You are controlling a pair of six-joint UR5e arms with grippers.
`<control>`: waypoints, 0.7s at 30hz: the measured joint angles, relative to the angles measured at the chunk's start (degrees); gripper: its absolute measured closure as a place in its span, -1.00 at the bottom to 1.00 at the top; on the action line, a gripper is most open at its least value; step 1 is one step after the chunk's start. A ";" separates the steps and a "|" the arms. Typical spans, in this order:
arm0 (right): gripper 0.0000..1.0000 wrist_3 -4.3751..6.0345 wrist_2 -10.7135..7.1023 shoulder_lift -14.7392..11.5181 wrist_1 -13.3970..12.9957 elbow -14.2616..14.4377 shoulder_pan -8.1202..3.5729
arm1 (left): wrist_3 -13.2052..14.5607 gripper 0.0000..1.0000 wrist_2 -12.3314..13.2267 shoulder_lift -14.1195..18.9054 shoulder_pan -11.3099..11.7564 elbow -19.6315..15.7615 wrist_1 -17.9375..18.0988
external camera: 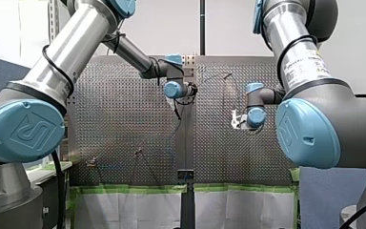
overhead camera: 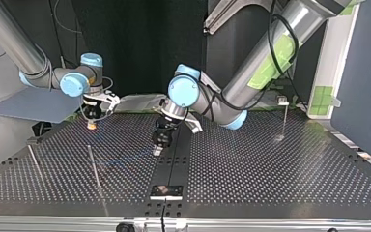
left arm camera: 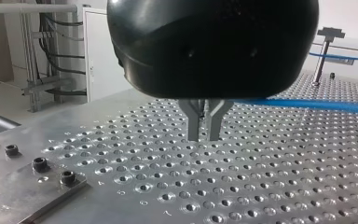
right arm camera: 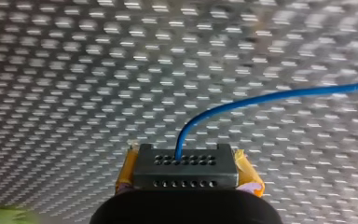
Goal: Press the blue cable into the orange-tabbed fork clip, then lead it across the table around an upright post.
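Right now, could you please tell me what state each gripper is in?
My left gripper: closed; whether on the blue cable cannot be told.
My right gripper: closed on the blue cable.

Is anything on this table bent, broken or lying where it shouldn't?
Nothing stands out. The blue cable leaves my right gripper in a smooth curve with no kink, and the perforated table shows no spill or damage.

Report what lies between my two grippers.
Perforated table and the blue cable, in the top view, between my right gripper and my left gripper. The blue cable shows near each in its wrist view, but is too faint to trace there.
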 joint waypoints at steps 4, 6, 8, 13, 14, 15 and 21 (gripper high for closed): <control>1.00 0.48 0.19 2.05 -2.06 1.07 -0.06 | -0.05 0.58 -0.18 -0.05 0.09 0.00 0.00; 1.00 0.70 0.25 3.00 -3.03 1.21 -0.15 | -0.05 0.58 -0.31 -0.04 0.16 0.00 0.00; 1.00 0.97 0.42 4.03 -4.04 1.28 -0.34 | -0.06 0.52 -0.37 -0.03 0.20 0.00 0.00; 1.00 1.82 0.87 6.44 -6.47 1.31 -1.36 | -0.08 0.52 -0.42 -0.05 0.33 0.00 0.00; 1.00 1.93 0.91 6.90 -6.92 1.31 -1.60 | -0.08 0.52 -0.42 -0.04 0.36 0.00 0.00; 1.00 2.06 0.94 7.35 -7.36 1.31 -1.85 | -0.08 0.52 -0.43 -0.03 0.37 0.00 0.00; 1.00 3.64 1.00 10.18 -10.21 1.31 -3.58 | -0.08 0.52 -0.48 -0.05 0.40 0.00 0.00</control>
